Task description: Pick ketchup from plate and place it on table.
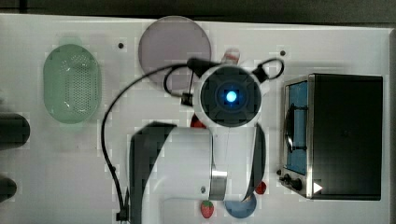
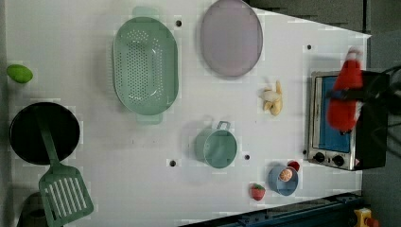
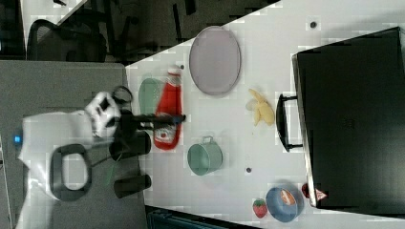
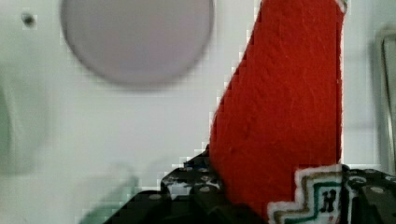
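White surface (image 2: 118, 161) carries the toaster oven (image 2: 347, 123), green strainer (image 2: 145, 66) and bare plate (image 2: 231, 38); dark floor lies beyond its edge. Ketchup (image 3: 168, 112) hangs lifted above the surface, well clear of the plate, presumably in transit to a free spot. Claw (image 3: 160, 121) is partly closed, clamping the ketchup mid-body.

Red ketchup (image 3: 168, 112) with white-and-green label; mauve-grey plate (image 2: 231, 38); green perforated strainer (image 2: 145, 65); white table (image 2: 118, 156).
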Available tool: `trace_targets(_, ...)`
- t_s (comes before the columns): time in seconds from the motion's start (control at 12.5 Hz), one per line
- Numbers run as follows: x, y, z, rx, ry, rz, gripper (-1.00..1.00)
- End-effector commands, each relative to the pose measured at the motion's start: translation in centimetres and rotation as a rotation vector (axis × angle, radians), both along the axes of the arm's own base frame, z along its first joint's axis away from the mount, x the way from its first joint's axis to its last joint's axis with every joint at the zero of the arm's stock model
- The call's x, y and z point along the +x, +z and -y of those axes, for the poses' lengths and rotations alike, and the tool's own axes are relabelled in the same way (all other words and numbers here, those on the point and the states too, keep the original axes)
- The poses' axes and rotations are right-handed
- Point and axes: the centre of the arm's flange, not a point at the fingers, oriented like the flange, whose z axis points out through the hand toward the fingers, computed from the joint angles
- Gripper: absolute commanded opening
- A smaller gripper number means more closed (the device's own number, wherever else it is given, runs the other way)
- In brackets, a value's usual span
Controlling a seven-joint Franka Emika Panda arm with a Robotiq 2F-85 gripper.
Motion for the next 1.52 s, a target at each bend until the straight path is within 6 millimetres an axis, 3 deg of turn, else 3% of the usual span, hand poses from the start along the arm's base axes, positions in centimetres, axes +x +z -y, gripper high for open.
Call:
trace_targets(0.08, -3.5, -6.7, 2.7, 0.023, -0.108, -0.088, 0.18)
trace_targets(0.32, -5.4, -12.9, 2.8, 0.023, -0.113, -0.061, 0.18)
trace_targets(0.64, -5.6, -20.0, 2.6, 0.032, -0.112, -0.085, 0.18)
trace_targets(0.72, -5.6, -21.4, 2.6, 0.034, -0.113, -0.094, 0.24)
trace_targets(0.88, -5.6, -23.9, 2.5, 0.037, -0.114, -0.089, 0.65)
trace_targets(1.04, -5.0, -23.8, 2.4, 0.036, -0.109, -0.043, 0.99)
trace_targets(1.2, -4.3, -21.9, 2.3, 0.034, -0.158, -0.013, 1.00)
trace_targets(1.36, -3.6, -17.7, 2.1, 0.032, -0.252, 0.026, 1.00)
trace_targets(1.52, -2.9, -11.7, 1.8, 0.033, -0.346, 0.090, 1.00)
